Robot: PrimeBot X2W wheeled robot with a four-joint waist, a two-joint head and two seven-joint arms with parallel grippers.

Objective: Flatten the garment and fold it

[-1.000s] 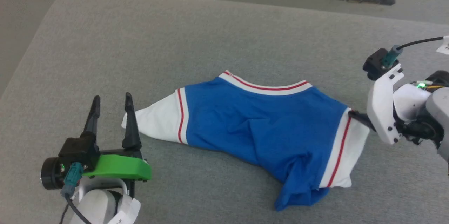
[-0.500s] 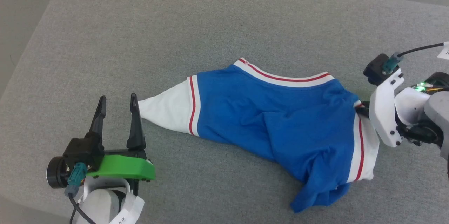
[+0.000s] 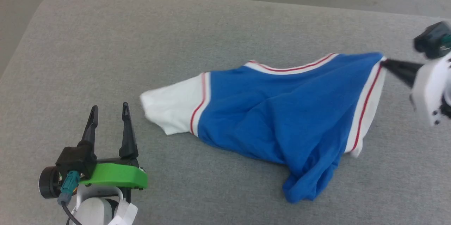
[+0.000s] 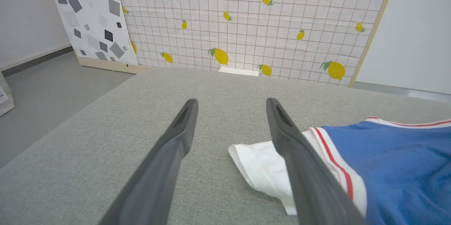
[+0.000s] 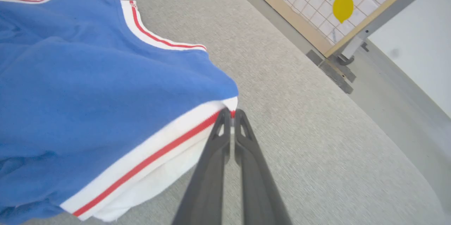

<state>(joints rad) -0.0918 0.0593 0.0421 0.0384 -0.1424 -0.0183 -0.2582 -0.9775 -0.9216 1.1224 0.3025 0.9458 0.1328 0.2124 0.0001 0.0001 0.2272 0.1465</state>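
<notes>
**Head view.** The garment [image 3: 267, 112], a blue jersey shirt with white sleeves and red trim, is lying crumpled across the middle of the grey tabletop [image 3: 141, 41], its long axis running from 9 o'clock to 3 o'clock. The right hand [image 3: 384, 63], at the shirt's 3 o'clock end, is clenching on the striped seam of one sleeve, and the cloth is tenting up toward that pinch. The left hand [image 3: 109, 107], at about 8 o'clock from the shirt, is standing released, fingers spread and empty, just beside the other white sleeve [image 3: 169, 112]. The lower body is bunching into a heap [image 3: 306, 186] near 5 o'clock. Judging from its drape, the fabric is light, soft and limp, so it is likely to be sagging and stretching rather than holding shape. A matching pinch on the opposite sleeve seam looks the soundest hold for spreading it flat.
</notes>
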